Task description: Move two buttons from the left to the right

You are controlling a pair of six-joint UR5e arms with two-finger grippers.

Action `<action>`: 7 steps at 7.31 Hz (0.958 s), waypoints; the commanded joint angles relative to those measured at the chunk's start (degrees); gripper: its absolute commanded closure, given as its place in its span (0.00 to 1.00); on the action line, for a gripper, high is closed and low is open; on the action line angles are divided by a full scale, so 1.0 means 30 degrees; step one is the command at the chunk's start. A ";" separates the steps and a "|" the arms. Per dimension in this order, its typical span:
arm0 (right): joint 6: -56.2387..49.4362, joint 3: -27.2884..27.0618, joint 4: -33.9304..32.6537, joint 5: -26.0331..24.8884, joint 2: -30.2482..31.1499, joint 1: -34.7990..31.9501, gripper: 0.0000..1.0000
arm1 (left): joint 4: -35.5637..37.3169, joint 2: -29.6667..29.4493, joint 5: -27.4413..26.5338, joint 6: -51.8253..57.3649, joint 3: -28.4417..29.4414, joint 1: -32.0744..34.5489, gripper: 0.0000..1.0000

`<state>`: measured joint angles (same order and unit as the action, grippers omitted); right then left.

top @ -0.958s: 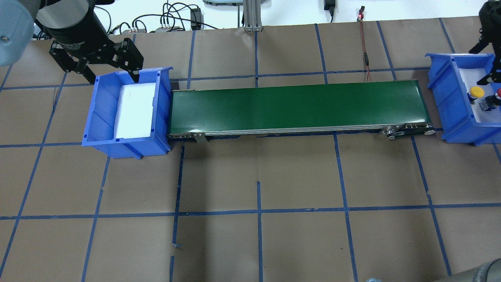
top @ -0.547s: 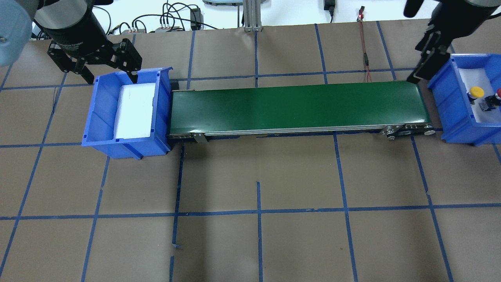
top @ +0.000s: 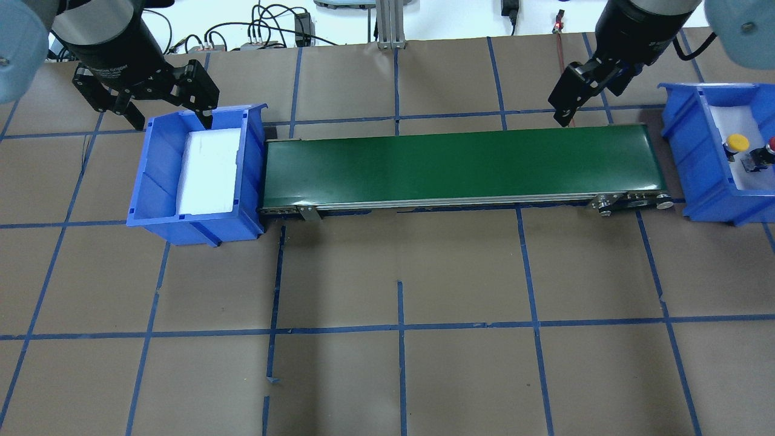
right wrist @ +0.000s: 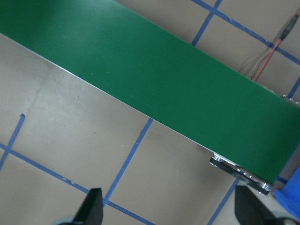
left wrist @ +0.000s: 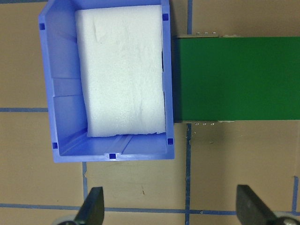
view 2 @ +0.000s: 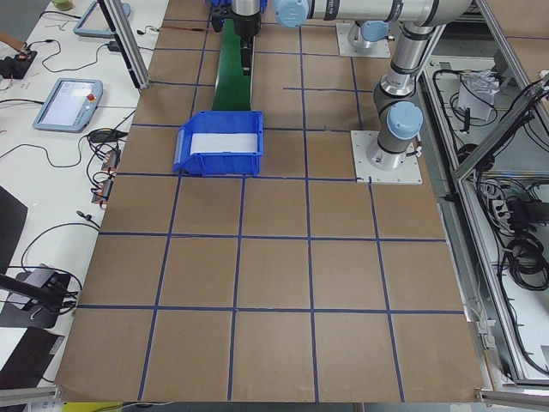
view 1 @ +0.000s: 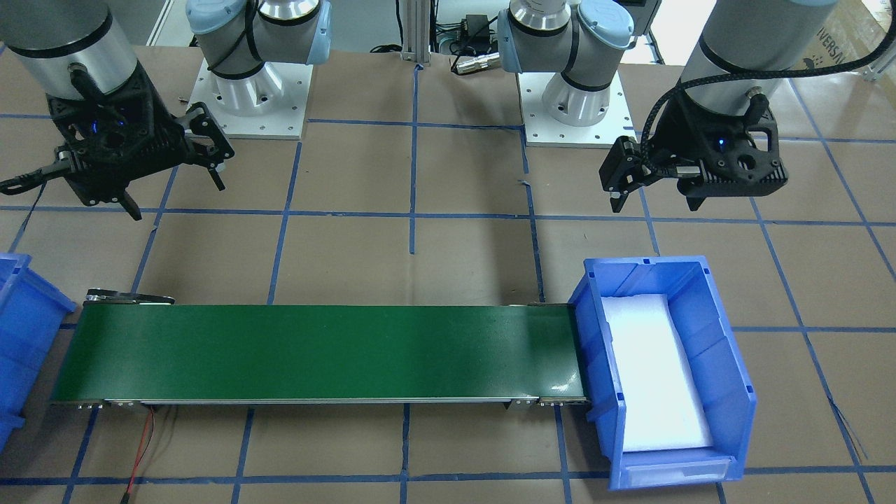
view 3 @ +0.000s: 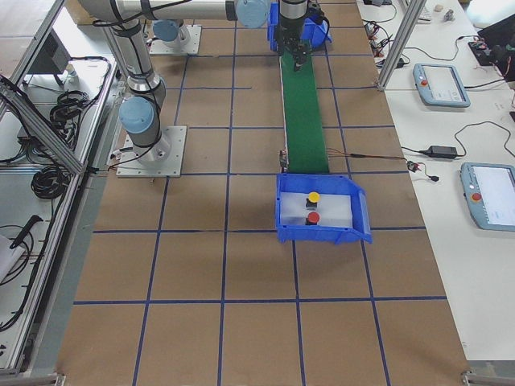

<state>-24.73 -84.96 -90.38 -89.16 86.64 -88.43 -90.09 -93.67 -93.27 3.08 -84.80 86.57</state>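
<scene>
Yellow button (top: 737, 143): It sits in the right blue bin (top: 696, 151), on the white pad inside. Its round cap points up and its dark square base is under it.
Red button (view 3: 313, 218): It is in the same bin, just beside the yellow one, and it stands upright too. The overhead view cuts part of it off at the edge.
Left blue bin (top: 154, 181): It holds a white foam pad (top: 209, 169). I see no button in it.
Green belt (top: 460, 163): It runs between the two bins, with one end at each.
Left gripper (left wrist: 168, 211): It hangs over the table just beside the left bin. Its two fingers are spread wide and it holds nothing.
Right gripper (right wrist: 168, 211): It hangs over the table next to the right end of the belt, away from the right bin. Its fingers are spread wide too, with nothing between them.
How far along: Both buttons lie on the right side, so the job looks done.
How the buttons would handle: I think they are small, light and hard, like plastic toys. The round cap looks smooth, so fingers could slip off it, and it may push down if squeezed.
Best place to hold: The square base. Its flat sides give the two fingers something to pinch.
</scene>
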 commanded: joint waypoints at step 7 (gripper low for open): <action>0.6896 -0.0157 0.0040 0.0071 -0.0024 -0.0669 0.00 | 0.0000 -0.0005 0.0123 -0.0174 -0.0004 0.0086 0.00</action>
<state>-4.02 -85.39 -90.23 -89.18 86.65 -90.38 -90.16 -93.62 -93.17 2.96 -84.81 86.63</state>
